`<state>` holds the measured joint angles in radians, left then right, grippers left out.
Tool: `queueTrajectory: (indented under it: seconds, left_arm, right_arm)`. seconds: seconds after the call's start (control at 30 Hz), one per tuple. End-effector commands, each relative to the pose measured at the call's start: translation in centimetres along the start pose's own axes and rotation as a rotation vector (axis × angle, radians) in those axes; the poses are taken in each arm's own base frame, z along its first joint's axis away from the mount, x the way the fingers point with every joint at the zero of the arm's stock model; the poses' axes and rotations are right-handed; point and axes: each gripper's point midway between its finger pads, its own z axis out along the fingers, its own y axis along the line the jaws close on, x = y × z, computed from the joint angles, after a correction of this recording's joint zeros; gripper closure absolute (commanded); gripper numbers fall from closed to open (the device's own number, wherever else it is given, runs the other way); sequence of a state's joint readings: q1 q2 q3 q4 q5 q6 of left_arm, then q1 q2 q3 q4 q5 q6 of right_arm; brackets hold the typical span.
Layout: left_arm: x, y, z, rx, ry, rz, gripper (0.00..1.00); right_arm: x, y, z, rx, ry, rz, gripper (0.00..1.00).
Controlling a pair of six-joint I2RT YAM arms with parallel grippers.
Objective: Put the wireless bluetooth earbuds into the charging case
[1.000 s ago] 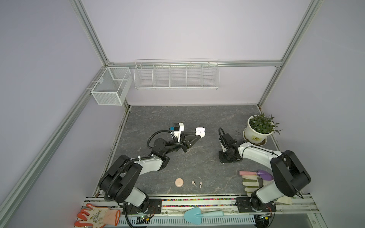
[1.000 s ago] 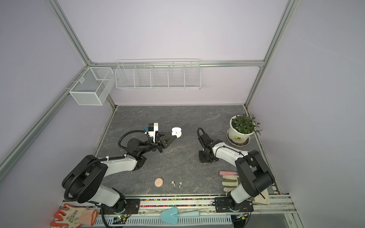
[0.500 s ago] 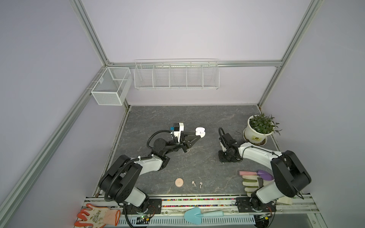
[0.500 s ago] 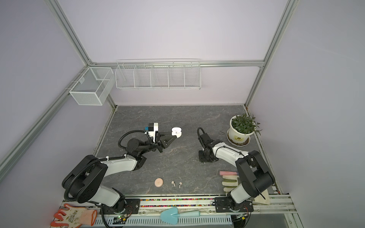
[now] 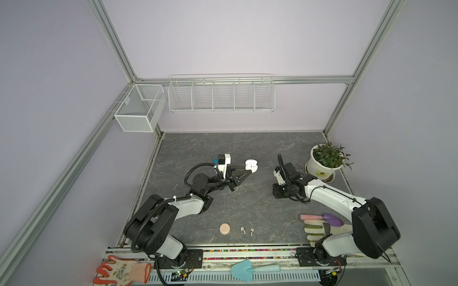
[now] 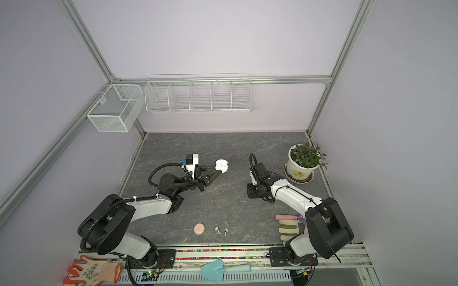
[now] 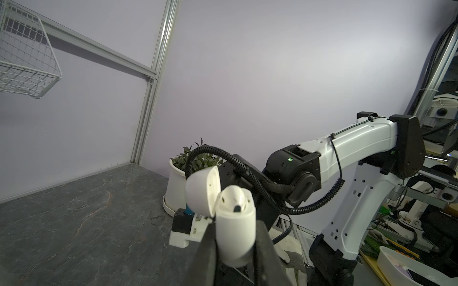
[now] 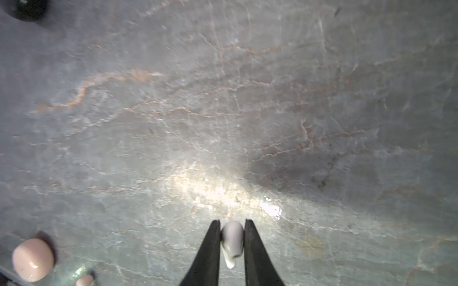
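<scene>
Holding white charging case (image 7: 236,222) aloft w/ lid open, L pincer (image 5: 248,170) clamped on its body; mouth faces the other arm, prob for insertion. R pincer (image 8: 232,222) pinches white earbud (image 8: 231,237) low over worktop (image 5: 223,148). Pink earbuds (image 5: 243,230) lie loose at front edge.

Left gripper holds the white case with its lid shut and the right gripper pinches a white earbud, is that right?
No, the lid is open: the left wrist view shows the white case in the left gripper with its lid flipped back. The right gripper does pinch a white earbud.
</scene>
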<state>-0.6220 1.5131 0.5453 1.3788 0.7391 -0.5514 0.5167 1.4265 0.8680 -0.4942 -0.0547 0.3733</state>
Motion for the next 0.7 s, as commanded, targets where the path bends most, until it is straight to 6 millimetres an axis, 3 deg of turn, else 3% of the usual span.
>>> queueTrajectory:
  seconds: [0.0, 0.47, 0.67]
  left_arm:
    - [-1.9, -0.7, 0.5, 0.026, -0.050, 0.030, 1.00]
    - [-5.4, -0.5, 1.1, -0.007, -0.149, 0.023, 1.00]
    - [-6.2, -0.8, 1.5, 0.004, -0.167, 0.028, 1.00]
  right_arm:
    - [-3.4, 2.8, -3.1, -0.113, -0.125, -0.055, 0.79]
    - [-11.0, 8.7, -14.4, -0.307, -0.458, -0.182, 0.77]
    - [-12.9, 10.9, -18.2, -0.381, -0.548, -0.232, 0.77]
